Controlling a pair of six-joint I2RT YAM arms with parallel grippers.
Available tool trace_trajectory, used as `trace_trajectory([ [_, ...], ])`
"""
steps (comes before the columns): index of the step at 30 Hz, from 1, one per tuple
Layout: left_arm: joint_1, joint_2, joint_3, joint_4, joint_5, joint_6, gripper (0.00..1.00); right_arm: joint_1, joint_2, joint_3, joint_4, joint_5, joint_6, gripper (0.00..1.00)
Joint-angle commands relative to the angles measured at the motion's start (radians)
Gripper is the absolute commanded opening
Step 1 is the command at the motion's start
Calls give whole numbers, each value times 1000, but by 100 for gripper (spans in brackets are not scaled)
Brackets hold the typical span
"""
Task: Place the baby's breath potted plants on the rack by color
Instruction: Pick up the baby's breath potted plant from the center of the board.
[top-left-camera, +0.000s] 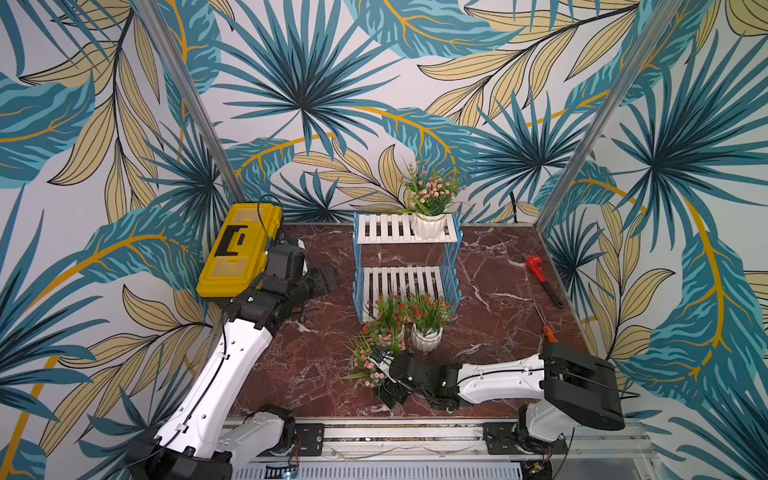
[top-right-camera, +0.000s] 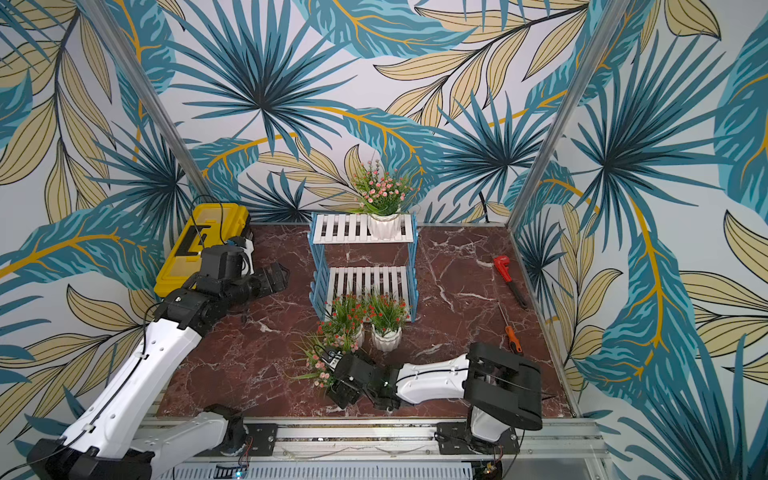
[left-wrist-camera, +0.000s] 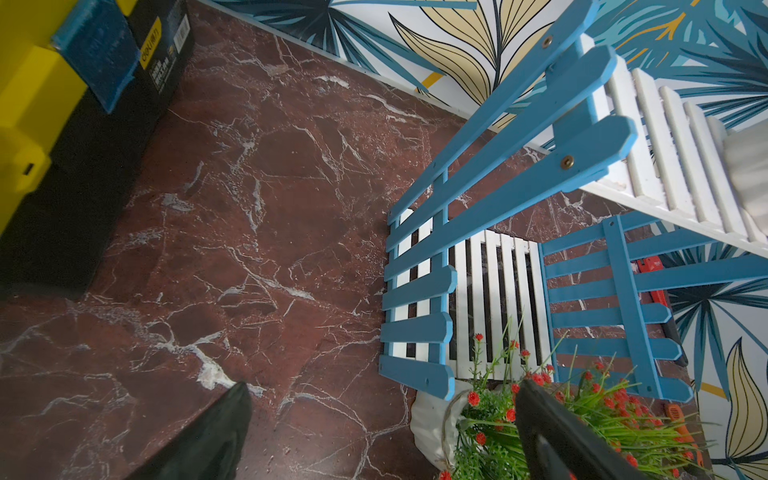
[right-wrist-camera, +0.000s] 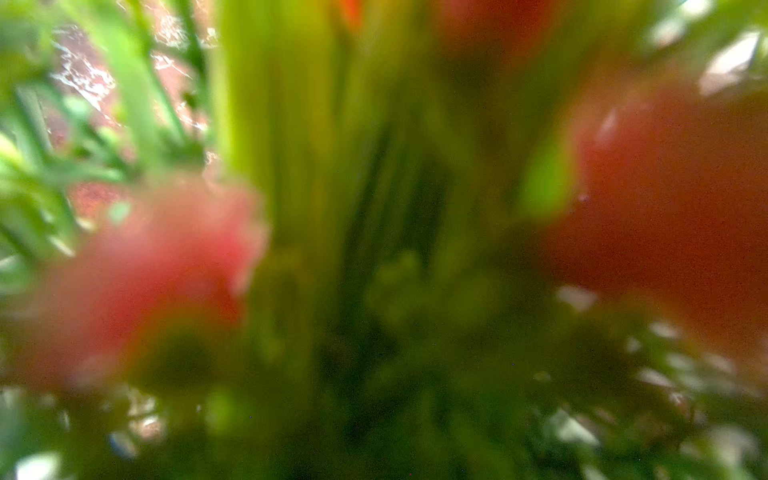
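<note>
Rack: a stepped rack of flat white slats between blue picket sides, with its upper shelf at the back and its lower shelf in front.
Shelved pink plant: the shelved pink plant stands upright towards the right end of the upper shelf.
Red plants: the two red plants stand side by side on the tabletop, just in front of the lower shelf, with their leaves touching.
Loose pink plant: the loose pink plant is on the tabletop, nearer the front edge than the red pair. Its sprigs splay sideways and its pot is hidden, so I cannot tell whether it is upright or tipped.
Right pincer: the right pincer is buried in that foliage. Its wrist view shows only blurred green and reddish blobs, so I cannot tell whether it pinches anything.
Left pincer: the left pincer has its fingers spread wide and holds nothing, over bare tabletop between the yellow toolbox and the rack.
Handling: each plant is probably light and top-heavy. The sprigs look soft and springy and would likely slip or bend if squeezed.
Where to hold: the pot wall looks the safest place. It is stiff and its ribs give some purchase, though it is likely glossy and perhaps chippable.
Textures: the pots are white with faceted ribs, the leaves are thin like grass, and the flowers are tiny beads.
Gaps: the slats leave open gaps, so a pot should be set down flat.
Tabletop: dark red marble pattern, smooth looking.
</note>
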Motion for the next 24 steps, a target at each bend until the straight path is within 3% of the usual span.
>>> trace_trajectory([
  [1, -5, -7, 13, -11, -3, -2, 100, -10, 40, 10, -46, 0, -17, 96],
  [6, -4, -29, 18, -15, -15, -2, 99, -26, 46, 33, -73, -38, -21, 77],
  [13, -4, -46, 20, -14, -15, 1, 100, -26, -105, 0, -88, -25, 11, 57],
  [16, -5, -64, 15, -14, -37, 6, 99, -26, -156, 29, -170, -8, 11, 43],
  [20, -4, -83, 7, -14, -45, 26, 99, -26, -215, 86, -297, 0, 20, 30],
  [24, -5, -104, -10, -13, -55, 39, 100, -26, -283, 130, -383, -5, 30, 29],
])
